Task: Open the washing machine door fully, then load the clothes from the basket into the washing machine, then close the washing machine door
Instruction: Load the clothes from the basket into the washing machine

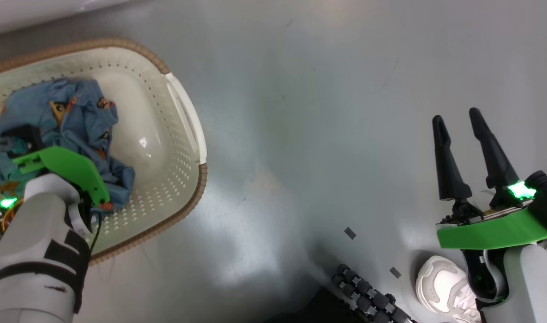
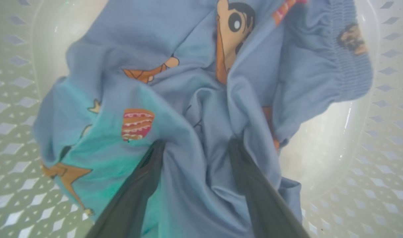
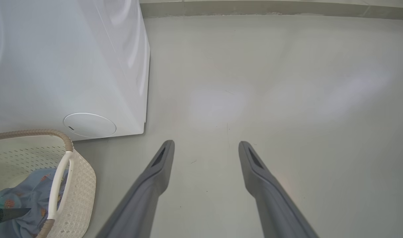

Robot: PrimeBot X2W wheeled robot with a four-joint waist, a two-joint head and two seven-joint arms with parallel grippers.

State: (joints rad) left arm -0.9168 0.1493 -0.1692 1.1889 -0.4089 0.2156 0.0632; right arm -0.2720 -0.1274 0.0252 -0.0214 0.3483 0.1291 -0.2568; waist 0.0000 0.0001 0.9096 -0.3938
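— The clothes [image 1: 62, 121], where are they in the head view?
— In the basket [image 1: 183, 112], as a crumpled blue pile in its left part. The right gripper [image 1: 457, 116] hangs over the grey floor [image 1: 322, 89], well apart from the basket, with its jaws spread and holding nothing.
— And in the left wrist view?
— The left gripper [image 2: 196, 142] has both fingers pressed into the fabric, with a thick fold between them. The jaws stand wide and are not yet closed on it. I think the cloth is light, soft and limp, and not fragile. It will sag and may slip out, so the best hold is this bunched fold in the middle, not a loose edge or the elastic band.
— The right wrist view?
— The washing machine [image 3: 72, 66] stands just behind the basket. The right fingers are apart above the floor.
— Any writing?
— None that I can read. There are only prints: a cartoon face, a striped cake and orange figures.
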